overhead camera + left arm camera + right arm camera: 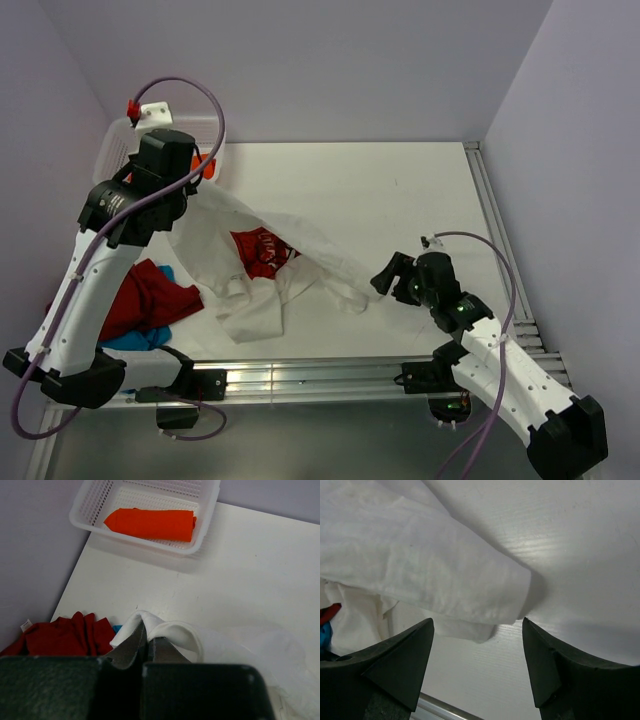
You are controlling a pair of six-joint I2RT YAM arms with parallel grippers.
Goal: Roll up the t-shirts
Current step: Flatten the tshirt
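The white t-shirt with its red print hangs stretched from upper left down to the table's middle. My left gripper is shut on a folded white edge of it, held above the table. My right gripper is open, its fingertips just short of the shirt's low end, nothing between them. A rolled orange t-shirt lies in the basket. A dark red t-shirt and a blue one lie crumpled at the left.
The white perforated basket stands at the back left corner. Metal rails run along the near edge and the right side. Lilac walls close in the table at left, back and right.
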